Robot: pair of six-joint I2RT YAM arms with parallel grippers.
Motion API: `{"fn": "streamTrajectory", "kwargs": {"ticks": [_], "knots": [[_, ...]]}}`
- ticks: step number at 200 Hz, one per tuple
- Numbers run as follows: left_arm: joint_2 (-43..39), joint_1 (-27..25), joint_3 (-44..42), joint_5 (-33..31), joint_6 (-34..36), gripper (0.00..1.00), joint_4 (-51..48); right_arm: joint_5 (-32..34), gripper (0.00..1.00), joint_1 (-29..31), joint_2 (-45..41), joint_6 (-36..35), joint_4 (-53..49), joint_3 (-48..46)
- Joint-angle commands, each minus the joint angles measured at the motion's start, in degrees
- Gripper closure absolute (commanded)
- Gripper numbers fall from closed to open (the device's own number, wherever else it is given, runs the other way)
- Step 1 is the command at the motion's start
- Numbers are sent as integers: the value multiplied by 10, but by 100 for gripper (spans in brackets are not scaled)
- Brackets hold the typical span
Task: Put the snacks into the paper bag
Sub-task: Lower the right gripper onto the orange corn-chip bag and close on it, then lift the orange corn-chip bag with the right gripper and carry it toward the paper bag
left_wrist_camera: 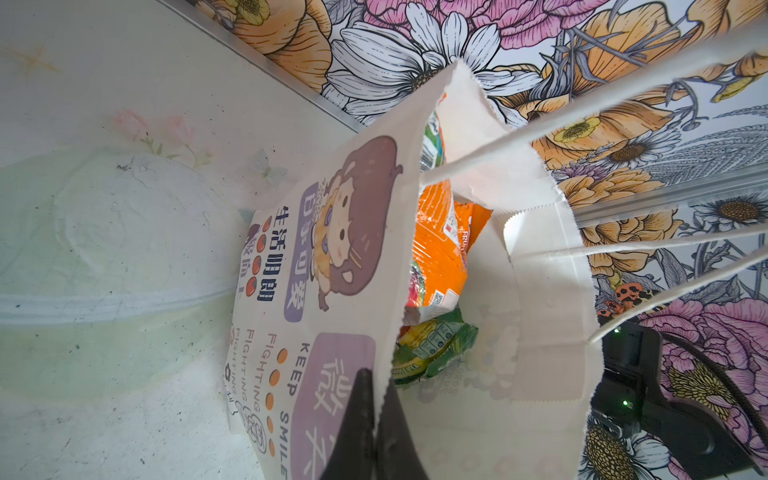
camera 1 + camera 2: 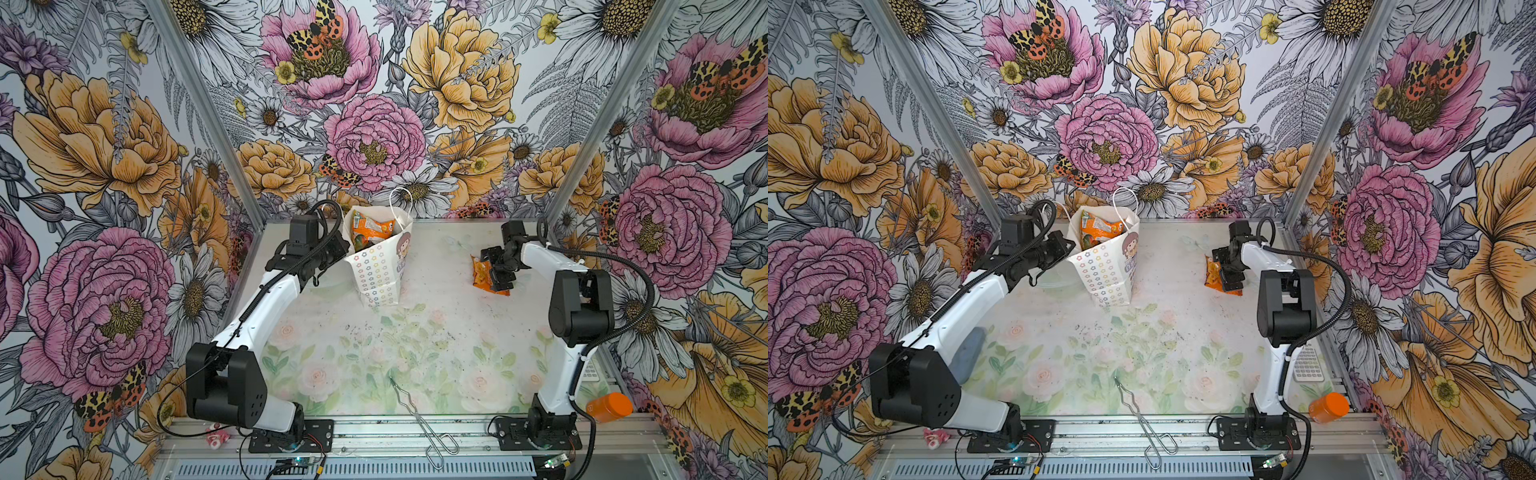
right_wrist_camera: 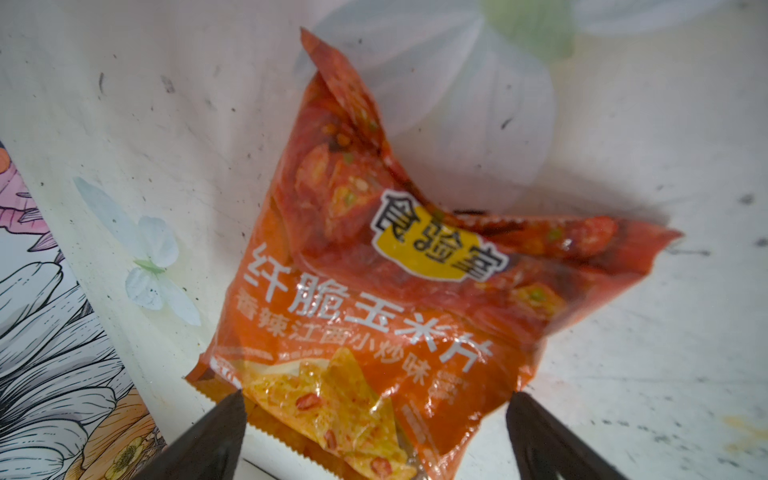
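Observation:
The white paper bag (image 2: 380,270) (image 2: 1109,270) stands upright at the back of the table, its cartoon-girl face (image 1: 332,257) towards the left wrist camera. Inside it lie an orange snack (image 2: 372,230) (image 2: 1101,231) (image 1: 436,257) and a green snack (image 1: 434,347). My left gripper (image 1: 377,376) (image 2: 337,249) is shut on the bag's top rim, one finger on each side of the paper. Another orange snack (image 2: 481,270) (image 2: 1212,272) (image 3: 395,291) lies flat on the table at the right. My right gripper (image 3: 377,394) (image 2: 500,277) hangs open over it, its fingers straddling the packet's near end.
Metal tongs (image 2: 419,415) (image 2: 1142,415) lie at the front middle. An orange bottle (image 2: 609,407) (image 2: 1329,407) lies at the front right corner, a keypad (image 2: 1308,365) behind it. A pink-white toy (image 2: 218,438) sits by the left arm's base. A pale green round print on the table top lies beside the bag.

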Motion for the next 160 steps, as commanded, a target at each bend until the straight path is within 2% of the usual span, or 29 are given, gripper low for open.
{"fn": "streamTrajectory", "kwargs": {"ticks": [1, 119, 143, 160], "knots": [[-9, 7, -5, 13, -8, 100, 21, -7, 0, 7, -11, 1, -2, -4], [-7, 9, -7, 13, -8, 100, 21, -16, 0, 9, 76, -34, -2, 8], [-9, 9, -7, 12, -9, 100, 21, -2, 6, 9, 81, -57, -3, 10], [-9, 9, -7, 13, -9, 100, 21, 6, 14, 9, 79, -71, -3, 7]]}}
